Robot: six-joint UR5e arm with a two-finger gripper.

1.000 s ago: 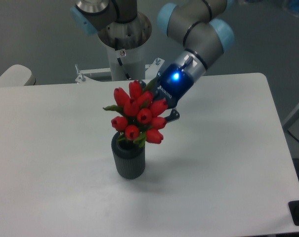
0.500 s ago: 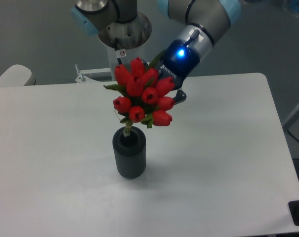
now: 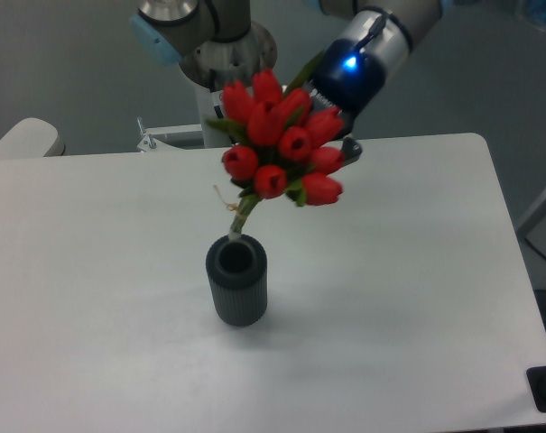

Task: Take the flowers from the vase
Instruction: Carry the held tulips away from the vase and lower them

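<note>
The flowers [image 3: 282, 144], a tight bunch of red tulip buds with green leaves, hang in the air above the table. Their short stems [image 3: 242, 216] point down-left, with the stem ends just above the mouth of the vase. The vase [image 3: 237, 280], dark grey, ribbed and cylindrical, stands upright on the white table with its round mouth open. My gripper [image 3: 331, 149] is shut on the flowers from the right and behind; its fingers are mostly hidden by the buds.
The arm's base [image 3: 223, 63] stands at the back edge of the white table [image 3: 417, 298]. A pale rounded object [image 3: 24, 137] sits at the far left, beyond the table's edge.
My gripper has risen up and to the right with the flowers. The stems have come out of the vase, which has stayed in place.
</note>
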